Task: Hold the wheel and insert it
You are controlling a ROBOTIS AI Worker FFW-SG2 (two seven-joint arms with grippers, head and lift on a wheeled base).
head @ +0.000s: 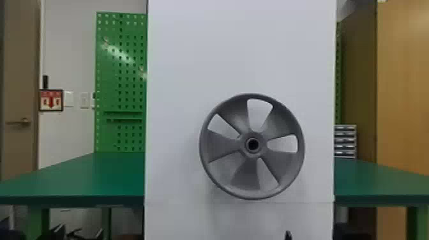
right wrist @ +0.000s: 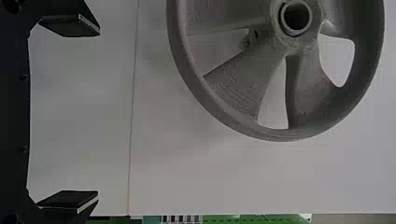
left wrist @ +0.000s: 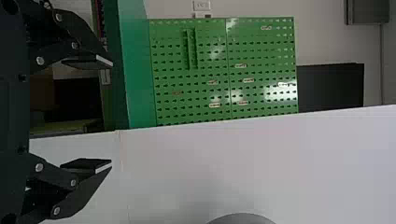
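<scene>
nearest the head camera, the dark tip of the right gripper (head: 288, 236) poked up at the bottom edge, below the wheel (head: 223, 145) and a little to the right of its hub (head: 253, 145). in the right wrist view the two flat black fingers of the right gripper (right wrist: 99, 114) stood wide apart, open, with the wheel beyond their tips and clear of them. in the left wrist view the left gripper (left wrist: 112, 114) was open too, its fingers well parted, and the curved rim of the wheel showed farther off. the wheel itself was grey, with broad spokes and a dark round hole in the hub, and it stood upright in front of a tall white panel (head: 191, 63), its face toward the head camera. it sat slightly right of the panel's middle, just above a thin seam (head: 178, 202). behind the panel a green table (head: 105, 175) ran out to both sides. farther back were a green pegboard (head: 123, 79) and a door (head: 19, 95) on the left, and a stack of small drawers (head: 345, 140) on the right.
</scene>
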